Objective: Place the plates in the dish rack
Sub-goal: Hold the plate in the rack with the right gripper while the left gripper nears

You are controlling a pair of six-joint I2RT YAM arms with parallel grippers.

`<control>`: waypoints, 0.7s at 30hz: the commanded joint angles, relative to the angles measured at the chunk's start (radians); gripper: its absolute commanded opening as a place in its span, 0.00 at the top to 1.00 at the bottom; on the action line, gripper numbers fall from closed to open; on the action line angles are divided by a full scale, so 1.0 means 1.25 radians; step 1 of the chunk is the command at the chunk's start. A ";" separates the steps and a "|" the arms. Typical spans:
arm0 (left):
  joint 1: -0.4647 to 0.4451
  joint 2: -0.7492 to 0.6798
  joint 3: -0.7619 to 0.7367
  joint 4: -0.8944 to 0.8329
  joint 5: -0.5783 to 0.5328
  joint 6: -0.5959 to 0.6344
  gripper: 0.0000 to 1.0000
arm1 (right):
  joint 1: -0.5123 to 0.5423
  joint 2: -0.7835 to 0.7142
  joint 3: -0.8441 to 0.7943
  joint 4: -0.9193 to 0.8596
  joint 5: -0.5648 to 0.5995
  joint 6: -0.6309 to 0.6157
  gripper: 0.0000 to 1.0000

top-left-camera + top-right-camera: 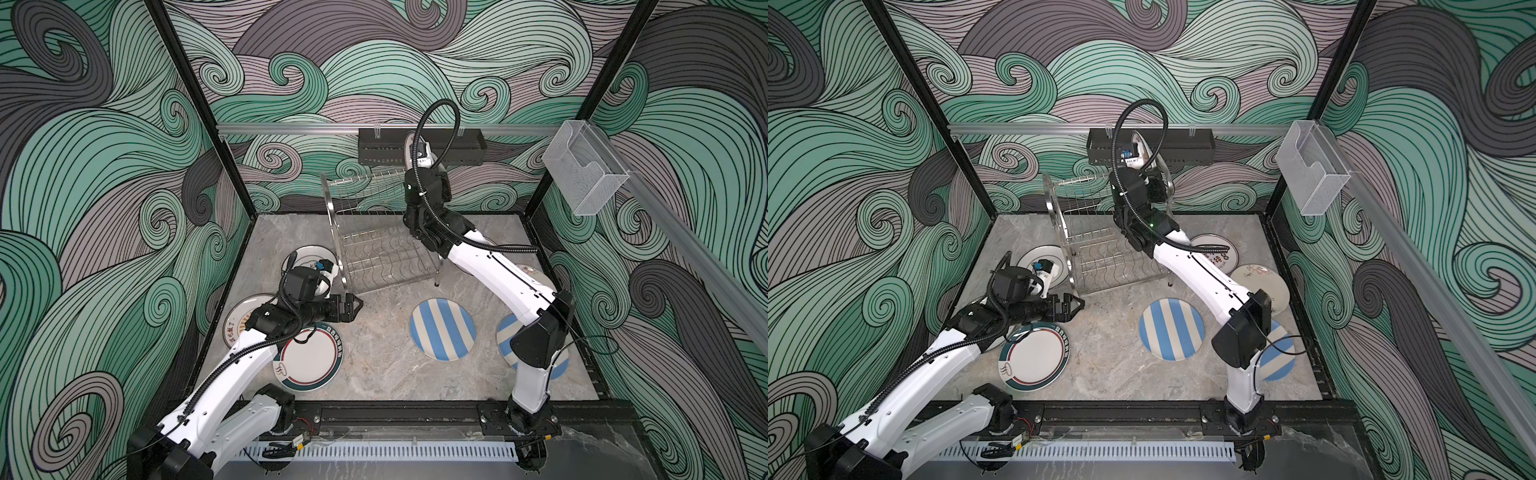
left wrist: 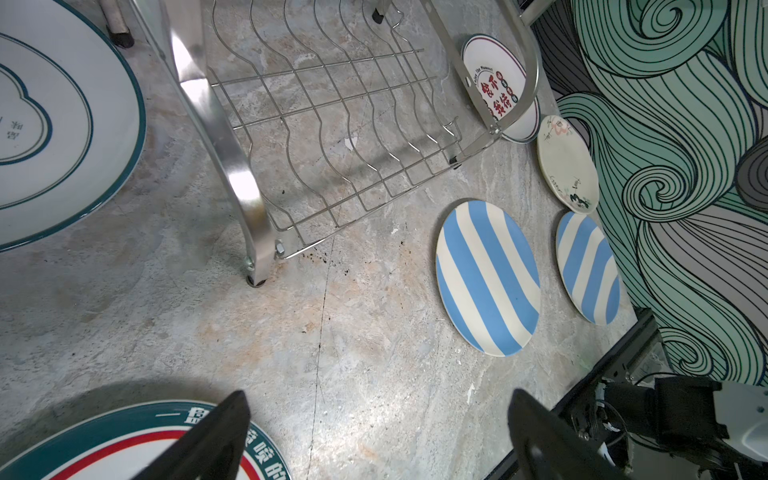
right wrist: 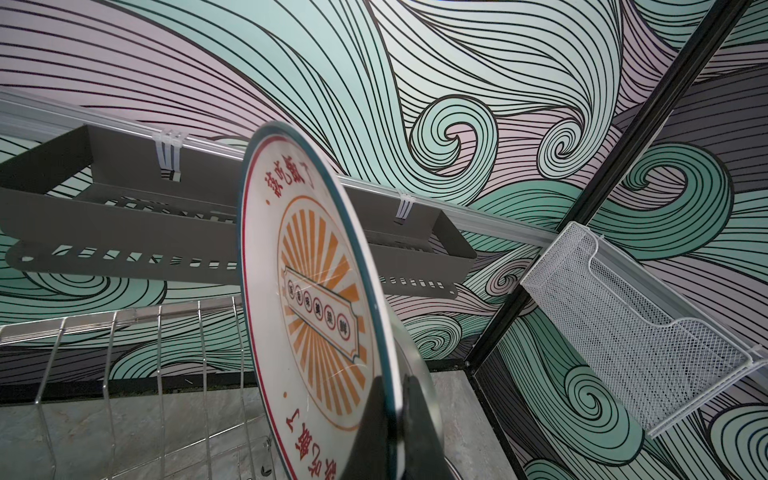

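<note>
My right gripper (image 3: pixel 399 384) is shut on the rim of a white plate with an orange sunburst (image 3: pixel 316 291). It holds the plate upright over the right end of the steel dish rack (image 1: pixel 374 245), beside the upper tier's wires (image 3: pixel 124 332). Whether plate and wires touch does not show. My left gripper (image 1: pixel 356 306) hangs open and empty above the table, left of the rack's front corner. Other plates lie flat: a blue-striped one (image 1: pixel 442 330), a second half hidden under the right arm (image 1: pixel 1281 361), a teal-rimmed one (image 1: pixel 309 361), one with red-black characters (image 1: pixel 1219 253) and a cream one (image 1: pixel 1262 282).
Two more plates lie by the left arm, one behind it (image 1: pixel 307 254) and one partly under it (image 1: pixel 239 322). A black perforated tray (image 1: pixel 374 147) hangs on the back rail behind the rack. A white mesh basket is fixed to the right rail.
</note>
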 commanded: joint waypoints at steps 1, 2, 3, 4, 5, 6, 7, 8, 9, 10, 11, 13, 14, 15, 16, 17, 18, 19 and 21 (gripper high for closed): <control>0.010 -0.009 0.000 -0.002 0.006 0.004 0.01 | -0.021 -0.034 -0.006 0.022 0.033 0.008 1.00; 0.010 -0.009 -0.001 -0.002 0.006 0.004 0.01 | -0.021 -0.037 -0.010 0.019 0.035 0.011 1.00; 0.010 -0.009 -0.001 -0.002 0.006 0.004 0.01 | -0.021 -0.040 -0.015 0.019 0.039 0.011 1.00; 0.010 -0.009 -0.001 -0.002 0.006 0.004 0.01 | -0.021 -0.046 -0.023 0.021 0.040 0.011 1.00; 0.010 -0.009 0.000 -0.001 0.006 0.003 0.01 | -0.020 -0.050 -0.029 0.022 0.041 0.012 1.00; 0.010 -0.009 0.000 0.000 0.007 0.004 0.02 | -0.020 -0.055 -0.036 0.022 0.044 0.014 1.00; 0.010 -0.009 0.000 -0.001 0.008 0.004 0.01 | -0.019 -0.061 -0.043 0.021 0.046 0.017 1.00; 0.010 -0.009 -0.001 0.001 0.011 0.003 0.01 | -0.017 -0.066 -0.051 0.018 0.050 0.021 1.00; 0.009 -0.009 -0.001 0.000 0.011 0.002 0.02 | -0.017 -0.072 -0.060 0.017 0.052 0.026 1.00; 0.009 -0.008 -0.003 0.001 0.012 0.003 0.01 | -0.016 -0.080 -0.074 0.017 0.054 0.034 1.00; 0.010 -0.009 -0.002 0.002 0.013 0.002 0.01 | -0.015 -0.087 -0.088 0.018 0.054 0.043 1.00; 0.010 -0.009 -0.004 0.005 0.018 0.002 0.01 | -0.016 -0.096 -0.110 0.025 0.055 0.052 1.00; 0.010 -0.009 -0.004 0.006 0.019 0.003 0.01 | -0.016 -0.096 -0.113 0.023 0.055 0.056 1.00; 0.010 -0.009 -0.005 0.006 0.019 0.003 0.01 | -0.016 -0.095 -0.112 0.021 0.057 0.057 1.00; 0.010 -0.009 -0.005 0.006 0.020 0.004 0.01 | -0.016 -0.094 -0.110 0.021 0.058 0.058 1.00; 0.010 -0.009 -0.004 0.004 0.019 0.004 0.01 | -0.016 -0.093 -0.107 0.021 0.057 0.059 1.00; 0.010 -0.009 -0.005 0.005 0.019 0.005 0.01 | -0.016 -0.092 -0.103 0.023 0.057 0.056 1.00; 0.009 -0.009 -0.004 0.006 0.019 0.005 0.02 | -0.016 -0.089 -0.096 0.025 0.055 0.053 1.00; 0.010 -0.009 -0.005 0.007 0.020 0.005 0.01 | -0.016 -0.086 -0.078 0.033 0.052 0.039 1.00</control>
